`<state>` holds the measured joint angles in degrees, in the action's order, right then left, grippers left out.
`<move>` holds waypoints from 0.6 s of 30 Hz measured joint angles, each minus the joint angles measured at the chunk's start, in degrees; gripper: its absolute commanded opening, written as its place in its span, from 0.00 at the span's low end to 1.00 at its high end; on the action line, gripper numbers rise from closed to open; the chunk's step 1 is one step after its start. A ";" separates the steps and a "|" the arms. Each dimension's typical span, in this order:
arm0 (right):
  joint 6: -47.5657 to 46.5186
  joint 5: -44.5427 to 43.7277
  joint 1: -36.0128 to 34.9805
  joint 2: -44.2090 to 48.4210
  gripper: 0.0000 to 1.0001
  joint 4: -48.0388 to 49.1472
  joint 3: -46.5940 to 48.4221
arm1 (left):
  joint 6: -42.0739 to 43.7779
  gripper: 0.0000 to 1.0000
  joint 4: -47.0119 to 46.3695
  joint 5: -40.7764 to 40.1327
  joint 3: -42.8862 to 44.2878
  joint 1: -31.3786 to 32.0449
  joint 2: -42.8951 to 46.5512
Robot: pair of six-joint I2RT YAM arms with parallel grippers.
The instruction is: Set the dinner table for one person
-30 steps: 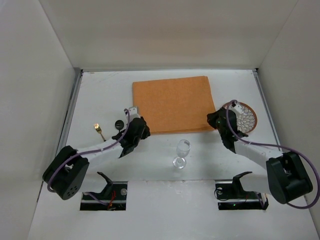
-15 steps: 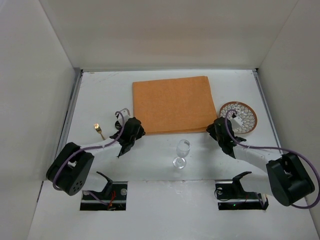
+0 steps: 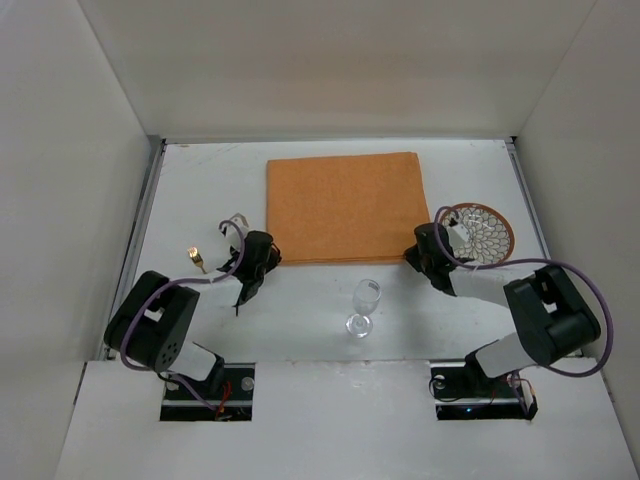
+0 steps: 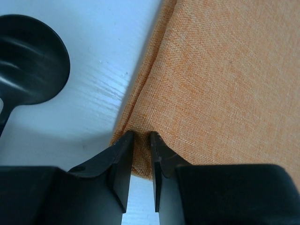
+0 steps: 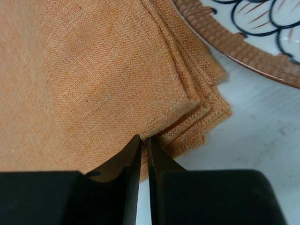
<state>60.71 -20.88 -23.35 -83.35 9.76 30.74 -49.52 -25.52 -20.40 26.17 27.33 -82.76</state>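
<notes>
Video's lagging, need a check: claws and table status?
Left claw closing on cloth near-left corner; right claw shut on near-right corner. Cloth flat on table. Plate, spoon close beside corners.

dinner table (image 3: pixel 200 190) matte white, thin grey metal edge strips | folded cloth (image 3: pixel 345 208) plain orange, fine visible weave | plate (image 3: pixel 485 235) brown ribbed rim, white centre, dark blue scale pattern | fork (image 3: pixel 197 260) gold | wine glass (image 3: pixel 366 296) clear | spoon (image 4: pixel 28 61) glossy black | left gripper (image 4: pixel 140 140) black | right gripper (image 5: pixel 143 140) black
</notes>
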 measured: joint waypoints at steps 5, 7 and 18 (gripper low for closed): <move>0.90 1.86 -0.04 -2.67 0.14 1.81 1.44 | -0.57 0.15 -1.09 0.39 1.29 -2.34 -2.01; 0.90 2.73 -0.09 -3.87 0.14 2.34 2.62 | -0.63 0.15 -1.53 0.37 1.86 -3.30 -2.84; 0.79 5.49 -0.09 -6.29 0.18 5.31 5.46 | -0.68 0.15 -0.70 -0.13 6.75 -5.70 -7.23</move>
<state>61.49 -15.40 -23.44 -89.65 15.07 36.21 -50.19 -26.22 -20.53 32.93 21.63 -90.00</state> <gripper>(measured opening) 0.180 0.152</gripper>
